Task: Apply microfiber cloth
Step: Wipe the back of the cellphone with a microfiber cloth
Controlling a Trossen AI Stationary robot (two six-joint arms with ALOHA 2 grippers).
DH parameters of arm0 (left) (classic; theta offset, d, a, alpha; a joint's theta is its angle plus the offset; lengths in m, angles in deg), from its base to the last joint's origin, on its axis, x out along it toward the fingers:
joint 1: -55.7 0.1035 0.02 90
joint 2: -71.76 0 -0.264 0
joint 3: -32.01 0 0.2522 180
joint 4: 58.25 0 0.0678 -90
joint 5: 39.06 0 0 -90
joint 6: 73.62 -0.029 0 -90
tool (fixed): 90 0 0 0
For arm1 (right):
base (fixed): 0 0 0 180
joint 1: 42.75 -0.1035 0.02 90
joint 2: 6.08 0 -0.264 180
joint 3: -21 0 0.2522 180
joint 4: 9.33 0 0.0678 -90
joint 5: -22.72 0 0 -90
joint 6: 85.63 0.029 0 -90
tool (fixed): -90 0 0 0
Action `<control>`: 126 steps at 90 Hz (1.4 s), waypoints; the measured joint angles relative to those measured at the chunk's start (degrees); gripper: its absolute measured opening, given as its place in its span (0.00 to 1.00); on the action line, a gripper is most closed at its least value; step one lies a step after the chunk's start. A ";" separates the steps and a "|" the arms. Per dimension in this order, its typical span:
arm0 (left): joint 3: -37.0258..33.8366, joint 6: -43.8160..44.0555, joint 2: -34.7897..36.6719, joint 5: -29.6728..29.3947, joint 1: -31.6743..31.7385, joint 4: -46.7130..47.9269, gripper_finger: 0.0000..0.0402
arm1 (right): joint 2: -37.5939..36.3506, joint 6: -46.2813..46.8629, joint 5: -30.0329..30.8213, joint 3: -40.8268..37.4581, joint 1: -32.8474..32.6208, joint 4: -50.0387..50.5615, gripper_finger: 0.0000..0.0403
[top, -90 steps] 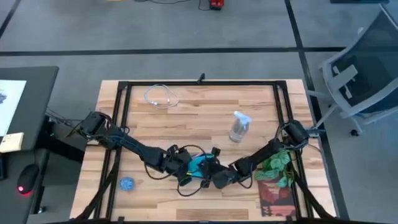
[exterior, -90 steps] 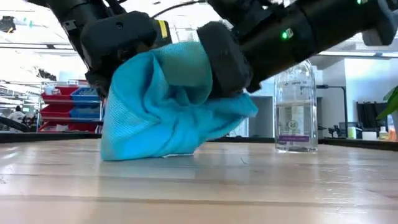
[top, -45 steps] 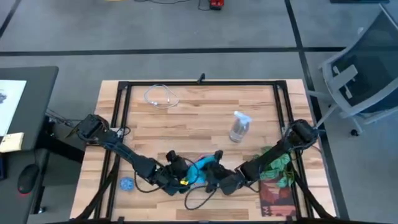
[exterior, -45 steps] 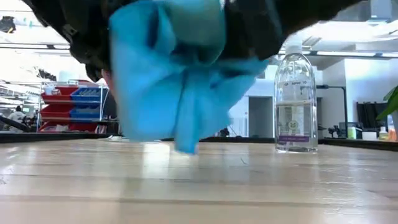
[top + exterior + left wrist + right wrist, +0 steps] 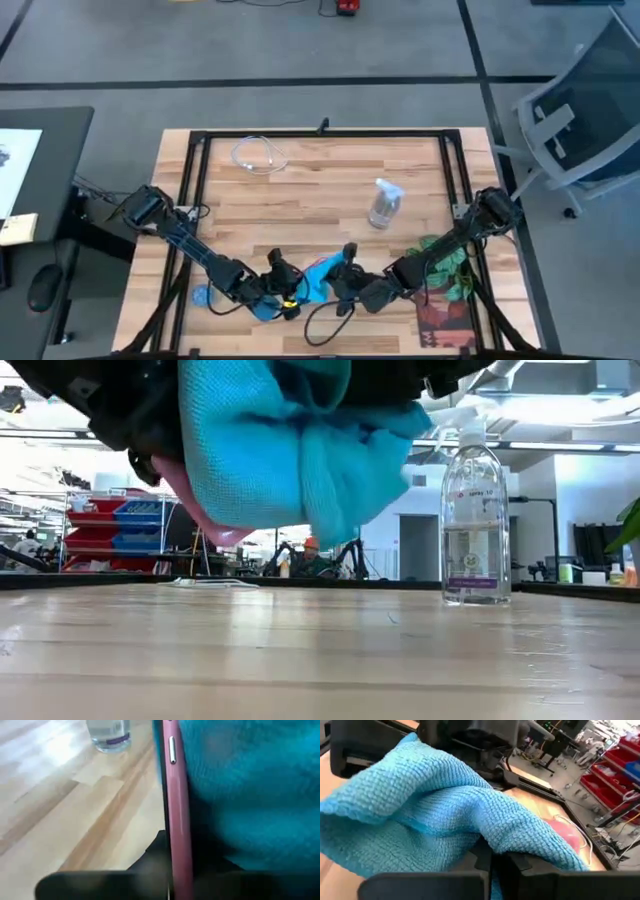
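A: Where was the microfiber cloth (image 5: 318, 277)?

B: Near the front edge of the table (image 5: 300, 205), bunched between the two grippers. In the low view it hung clear of the wood, with daylight under its lowest fold (image 5: 300, 450).

A: Which gripper had it?

B: The right gripper (image 5: 340, 283). In its wrist view the cloth (image 5: 445, 820) draped over both dark fingers (image 5: 515, 862), which were pinched on a fold. The bulk of the fabric sat ahead of the fingers, toward the other arm.

A: And the left?

B: The left gripper (image 5: 283, 293) was just beside the cloth's left side, clamped on a phone with a pink edge (image 5: 177, 820). The phone stood on edge in its wrist view, and the cloth (image 5: 250, 790) pressed flat against one face of it. A strip of pink showed under the cloth's left side in the low view too (image 5: 190, 500).

A: Was the cloth touching the table?

B: No, it was lifted.

A: Anything else on the table?

B: A clear spray bottle (image 5: 384, 203) stood upright, behind and to the right of the cloth and well apart. A white cable (image 5: 258, 156) lay at the back left. A small blue disc (image 5: 201, 296) sat just beside the left arm at the front. A green plant (image 5: 447, 268) sat under the right arm.
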 joint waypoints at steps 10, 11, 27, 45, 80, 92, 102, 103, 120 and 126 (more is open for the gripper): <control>0.26 -1.86 1.86 -2.03 -0.47 -2.33 0.01 | -1.79 -4.67 8.98 -0.01 -1.79 -0.36 0.00; 0.29 -1.94 2.04 -2.30 -0.51 -2.54 0.01 | -2.07 -5.12 9.85 -0.01 -1.96 -0.31 0.00; -5.63 -7.35 4.58 -2.98 -1.07 -17.12 0.01 | -6.38 -7.15 12.67 -0.12 -2.90 -0.23 0.00; -17.51 -14.86 5.54 1.34 -1.20 -44.30 0.01 | -4.94 -4.17 -0.23 -0.01 -1.19 -2.08 0.00; -20.49 -15.68 5.88 2.17 -1.22 -50.62 0.01 | -3.64 -15.76 0.23 3.27 -0.23 -11.82 0.00; -20.49 -15.60 5.84 2.26 -1.27 -50.56 0.01 | -3.72 -17.18 0.92 5.32 0.30 -12.00 0.00; -20.56 -14.92 5.81 1.28 -1.18 -50.69 0.01 | -3.72 -16.32 1.28 5.41 1.76 -12.06 0.00; -20.56 -14.89 5.81 1.16 -1.18 -50.69 0.01 | -3.72 -16.07 1.22 5.41 1.85 -12.00 0.00; -20.71 -15.09 5.62 1.29 -1.17 -50.53 0.01 | -3.51 -6.83 -8.63 5.61 3.87 -4.71 0.00; -20.71 -15.05 5.62 1.31 -1.13 -50.52 0.01 | -3.42 -4.88 -11.24 5.59 4.26 -1.94 0.00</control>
